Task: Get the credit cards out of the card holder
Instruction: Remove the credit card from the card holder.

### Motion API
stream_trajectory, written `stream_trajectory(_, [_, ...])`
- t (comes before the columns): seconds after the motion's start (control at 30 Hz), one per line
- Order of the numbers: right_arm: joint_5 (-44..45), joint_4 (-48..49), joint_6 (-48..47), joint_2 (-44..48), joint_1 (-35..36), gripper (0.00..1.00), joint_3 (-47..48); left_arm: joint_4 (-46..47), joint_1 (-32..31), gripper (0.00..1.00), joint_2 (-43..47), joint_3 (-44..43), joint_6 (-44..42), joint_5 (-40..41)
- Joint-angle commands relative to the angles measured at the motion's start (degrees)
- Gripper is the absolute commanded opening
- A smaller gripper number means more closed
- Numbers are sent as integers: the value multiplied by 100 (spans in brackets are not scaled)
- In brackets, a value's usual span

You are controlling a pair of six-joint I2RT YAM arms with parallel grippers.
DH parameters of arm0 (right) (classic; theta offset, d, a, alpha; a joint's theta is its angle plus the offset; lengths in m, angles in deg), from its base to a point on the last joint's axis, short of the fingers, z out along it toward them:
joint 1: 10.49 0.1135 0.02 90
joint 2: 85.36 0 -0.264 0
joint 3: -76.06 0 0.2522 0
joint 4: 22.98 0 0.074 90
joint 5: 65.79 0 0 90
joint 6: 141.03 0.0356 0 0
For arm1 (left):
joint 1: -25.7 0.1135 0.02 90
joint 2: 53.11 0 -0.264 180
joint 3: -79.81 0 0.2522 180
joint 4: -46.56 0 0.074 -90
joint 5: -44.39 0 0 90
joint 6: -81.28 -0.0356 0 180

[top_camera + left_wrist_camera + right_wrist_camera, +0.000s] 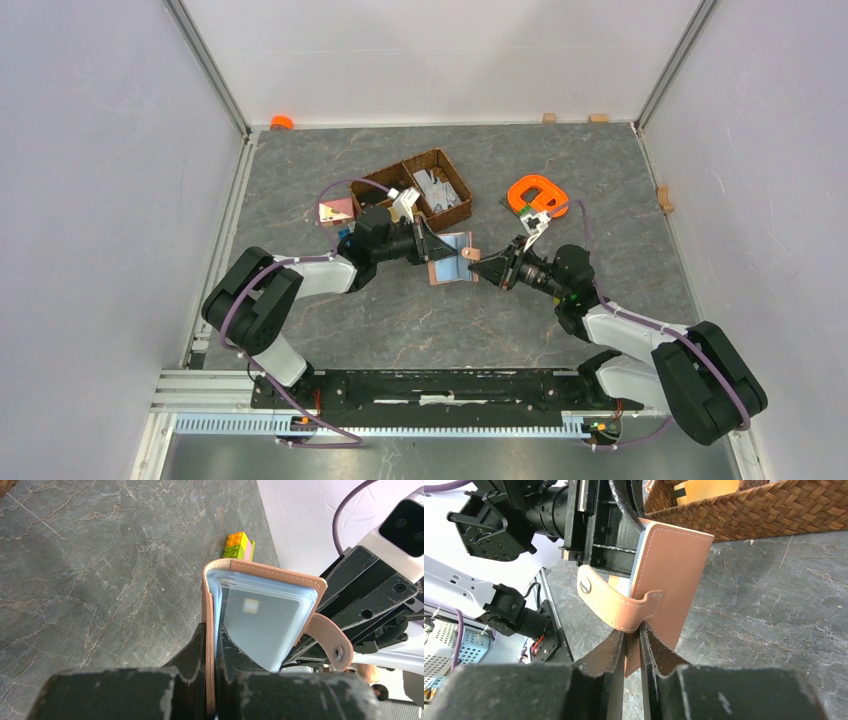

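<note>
The tan-pink card holder (450, 262) hangs above the table between the two arms, opened out. My left gripper (212, 630) is shut on one cover, the leather pinched edge-on between its fingers. A pale grey-blue credit card (260, 622) sits in the clear blue sleeves inside the card holder (265, 572). Its snap tab (332, 642) hangs loose to the right. My right gripper (632, 628) is slightly open at the lower edge of the other cover (674, 575), just under the tab (614, 605). From above, the left gripper (432, 247) and right gripper (482, 266) face each other.
A dark brown wicker basket (420, 190) stands just behind the left arm, close behind the holder (749, 512). An orange ring-shaped object (535, 192) lies at the back right. A pink-and-white piece (335, 211) sits left of the basket. Stacked toy bricks (239, 546) stand by the right arm.
</note>
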Motion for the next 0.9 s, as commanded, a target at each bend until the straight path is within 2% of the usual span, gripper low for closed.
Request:
stream_trajectory(0.0, [198, -348, -240, 9, 35, 18, 178, 356, -24, 2, 101, -190, 82, -171])
stream_trajectory(0.07, [250, -448, -285, 4, 36, 19, 195, 314, -32, 2, 102, -188, 62, -134])
stream_trajectory(0.17, [348, -583, -340, 14, 37, 27, 215, 78, -37, 2, 221, -171, -81, 47])
stream_trajectory(0.53, [371, -571, -348, -108, 96, 42, 252, -127, -111, 2, 261, -204, -198, 219])
stream_trajectory(0.7, [396, -582, -361, -109, 145, 52, 259, -665, -181, 2, 383, -295, -471, 542])
stream_trajectory(0.87, [438, -609, -394, -143, 202, 55, 282, -751, -210, 2, 449, -293, -514, 657])
